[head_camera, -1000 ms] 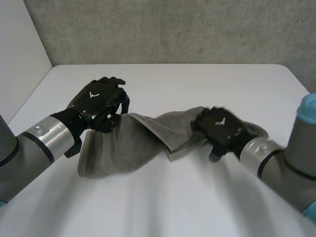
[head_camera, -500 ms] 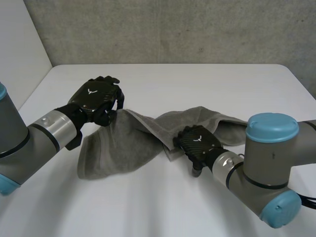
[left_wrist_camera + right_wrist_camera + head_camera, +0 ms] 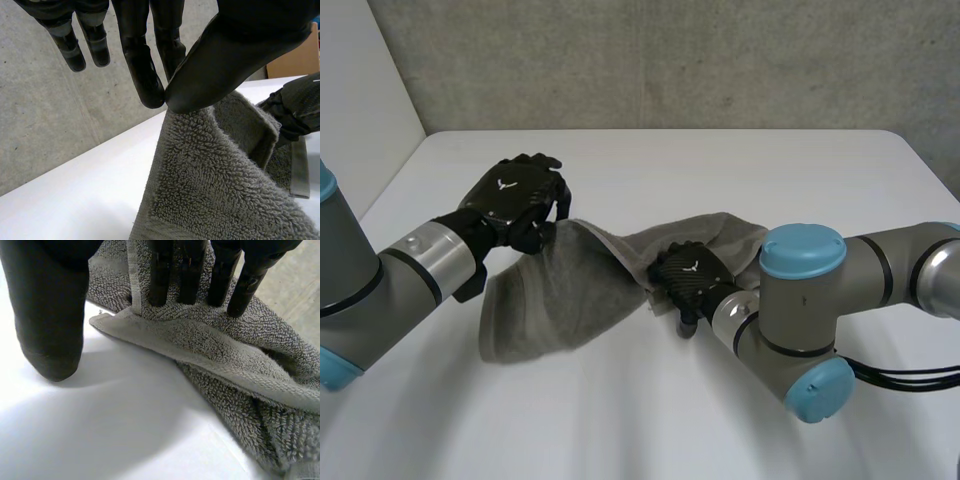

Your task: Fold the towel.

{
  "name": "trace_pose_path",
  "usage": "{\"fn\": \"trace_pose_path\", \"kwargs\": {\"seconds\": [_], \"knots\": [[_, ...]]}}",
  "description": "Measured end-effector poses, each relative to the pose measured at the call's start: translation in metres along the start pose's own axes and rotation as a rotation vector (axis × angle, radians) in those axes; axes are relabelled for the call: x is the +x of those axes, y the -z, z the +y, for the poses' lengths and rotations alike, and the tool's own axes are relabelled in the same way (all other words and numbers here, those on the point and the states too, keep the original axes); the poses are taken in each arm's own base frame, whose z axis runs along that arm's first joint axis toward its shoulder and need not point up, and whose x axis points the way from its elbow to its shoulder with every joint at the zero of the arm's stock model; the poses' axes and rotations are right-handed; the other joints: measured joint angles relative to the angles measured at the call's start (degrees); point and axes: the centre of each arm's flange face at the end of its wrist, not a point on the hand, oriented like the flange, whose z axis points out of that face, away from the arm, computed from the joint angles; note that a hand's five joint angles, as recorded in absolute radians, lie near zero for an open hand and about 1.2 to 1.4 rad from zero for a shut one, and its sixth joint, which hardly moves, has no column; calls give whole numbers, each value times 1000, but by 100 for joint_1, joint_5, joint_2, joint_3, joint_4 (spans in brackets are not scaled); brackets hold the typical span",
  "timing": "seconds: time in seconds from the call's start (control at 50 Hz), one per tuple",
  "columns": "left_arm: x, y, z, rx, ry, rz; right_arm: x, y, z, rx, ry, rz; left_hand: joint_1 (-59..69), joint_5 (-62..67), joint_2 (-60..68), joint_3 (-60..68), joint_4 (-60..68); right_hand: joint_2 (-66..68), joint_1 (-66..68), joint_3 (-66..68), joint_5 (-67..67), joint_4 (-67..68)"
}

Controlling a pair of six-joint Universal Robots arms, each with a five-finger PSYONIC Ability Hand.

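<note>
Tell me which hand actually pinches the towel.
The left hand: it pinches a raised towel corner between thumb and finger. The right hand only lays straight fingers on the towel's edge, thumb apart.

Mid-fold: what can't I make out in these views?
- Head view: the right end of the towel is hidden behind the right hand and its arm.
- Right wrist view: most of the towel is cut off by the edge.
</note>
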Motion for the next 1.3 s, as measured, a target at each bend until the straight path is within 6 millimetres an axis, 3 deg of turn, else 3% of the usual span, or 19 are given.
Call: {"fn": "trace_pose_path", "kwargs": {"seconds": [0.24,0.46,0.56,1.0,1.3], "knots": [[-6,-3,0,-1,3,-11,4,-7,-1,6,-1,24,0,0,0,0,0,101,400,0,269,0],[-5,-3,0,-3,4,-11,18,7,-34,86,-40,49,0,0,0,0,0,268,528,0,710,0],[-4,-2,1,-5,5,-9,22,11,-40,101,-36,55,0,0,0,0,0,362,554,0,742,0],[-5,-4,3,-11,8,-8,42,1,-6,16,37,90,0,0,0,0,0,380,611,0,786,0],[-6,-5,5,-15,10,-11,50,-10,4,5,57,106,0,0,0,0,0,2059,2177,0,2255,0]]}}
